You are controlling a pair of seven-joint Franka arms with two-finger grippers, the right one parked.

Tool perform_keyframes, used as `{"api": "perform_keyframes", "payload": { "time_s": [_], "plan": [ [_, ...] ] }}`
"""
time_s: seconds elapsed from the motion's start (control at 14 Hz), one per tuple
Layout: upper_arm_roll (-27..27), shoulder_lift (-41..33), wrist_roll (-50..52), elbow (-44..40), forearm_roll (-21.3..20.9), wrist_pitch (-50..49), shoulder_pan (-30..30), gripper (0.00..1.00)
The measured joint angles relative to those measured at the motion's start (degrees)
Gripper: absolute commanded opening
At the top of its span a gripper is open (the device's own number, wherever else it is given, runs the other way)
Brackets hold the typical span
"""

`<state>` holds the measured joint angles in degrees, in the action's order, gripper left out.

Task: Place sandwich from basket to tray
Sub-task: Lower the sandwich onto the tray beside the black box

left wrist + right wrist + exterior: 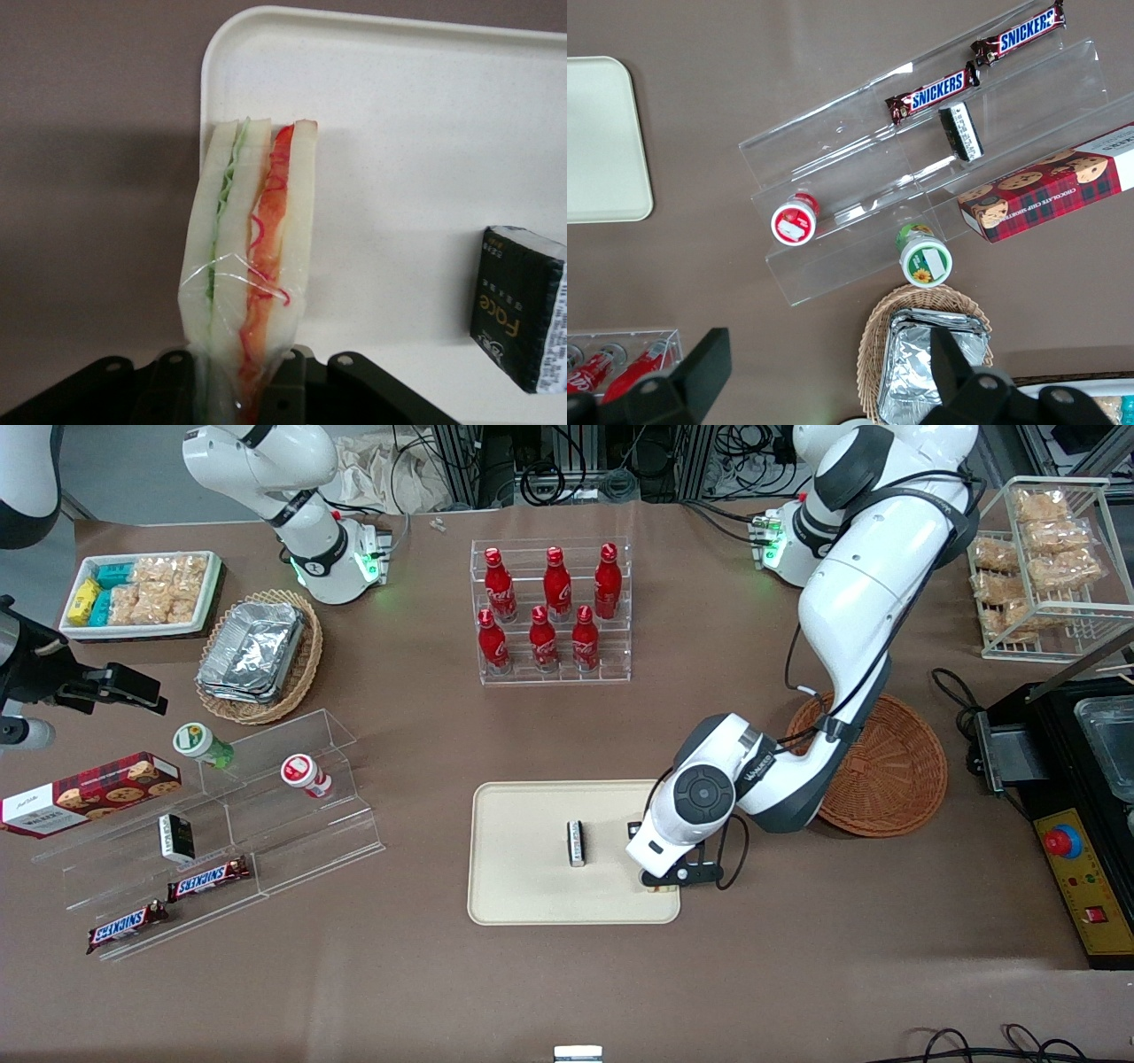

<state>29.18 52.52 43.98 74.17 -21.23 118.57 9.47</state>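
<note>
The gripper (244,390) hangs low over the tray's (523,890) near corner at the working arm's end, clenched on the narrow end of the wrapped sandwich (248,266), which juts out from between the fingers above the cream surface, just inside the rim. To finish well, the arm should probably lower until the bread rests flat, then let go, keeping clear of the small dark packet (523,305) lying mid-tray. Farther off, the basket (886,771) sits empty.
</note>
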Motion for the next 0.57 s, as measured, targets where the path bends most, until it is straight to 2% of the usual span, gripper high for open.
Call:
{"api": "perform_keyframes", "payload": {
  "time_s": [0.07, 0.14, 0.21, 0.29, 0.57],
  "plan": [
    [0.0, 0.4, 0.0, 0.0, 0.0, 0.8, 0.0, 0.00],
    [0.0, 0.8, 0.0, 0.0, 0.0, 1.5, 0.0, 0.15],
    [0.0, 1.0, 0.0, 0.0, 0.0, 1.9, 0.0, 0.87],
    [0.0, 1.0, 0.0, 0.0, 0.0, 2.0, 0.0, 1.00],
    [0.0, 1.0, 0.0, -0.1, 0.0, 2.0, 0.0, 1.00]
  ]
}}
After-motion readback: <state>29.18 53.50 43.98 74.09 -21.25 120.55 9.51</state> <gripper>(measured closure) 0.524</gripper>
